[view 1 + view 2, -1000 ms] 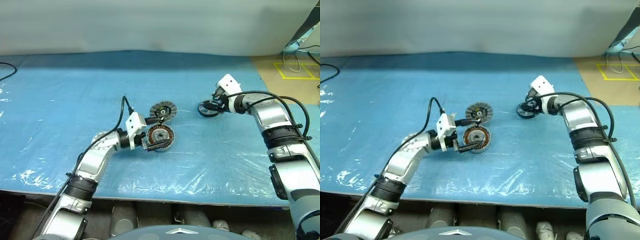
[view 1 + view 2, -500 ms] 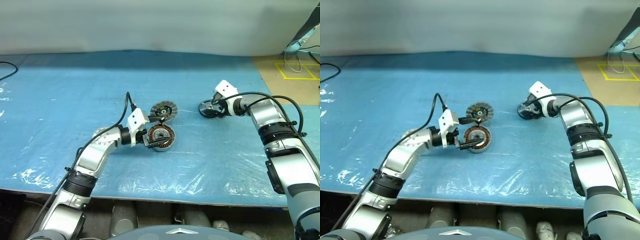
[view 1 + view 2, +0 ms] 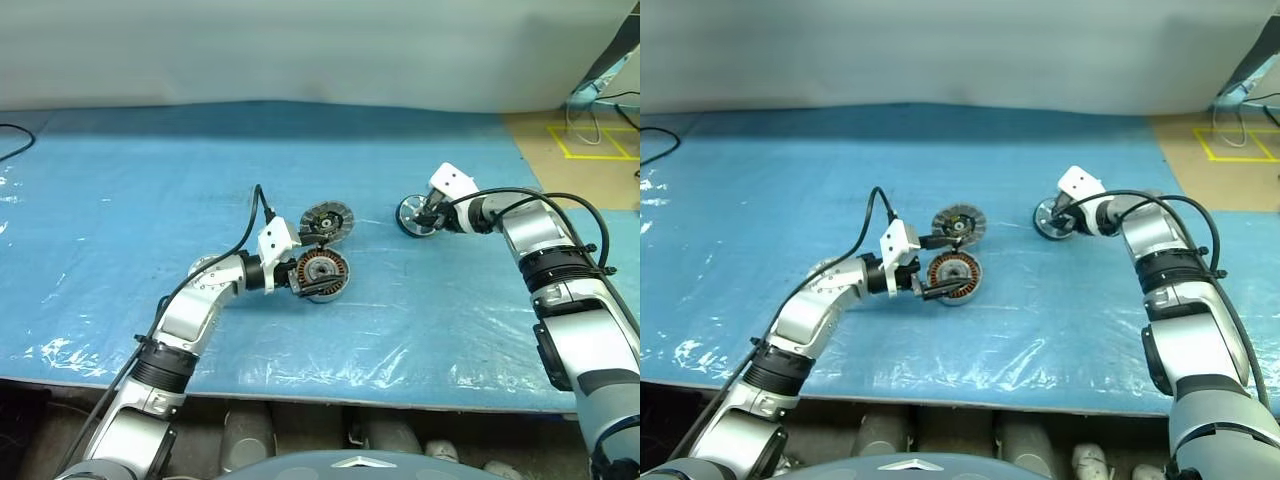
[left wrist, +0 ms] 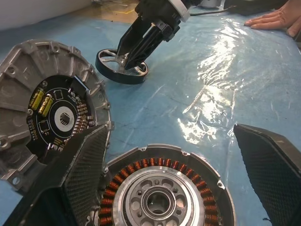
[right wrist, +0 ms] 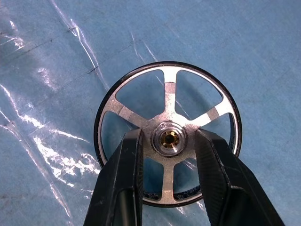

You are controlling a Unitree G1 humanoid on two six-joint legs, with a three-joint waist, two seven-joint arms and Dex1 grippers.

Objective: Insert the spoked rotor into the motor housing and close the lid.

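The spoked rotor (image 5: 167, 136) lay flat on the blue sheet, well to the right of the other parts: a black rim, six thin silver spokes and a silver hub with a brassy bore. The motor housing (image 3: 322, 272) sat face up near the middle of the sheet, its ring of copper windings circling a silver central hub. The lid (image 4: 49, 115) stood swung open, tilted just behind the housing and joined at its rim (inner face showing, a dark round circuit board with small yellow parts inside a ribbed grey casting).

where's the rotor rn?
The spoked rotor lies on the blue mat, right of the housing, with the right gripper straddling its hub.
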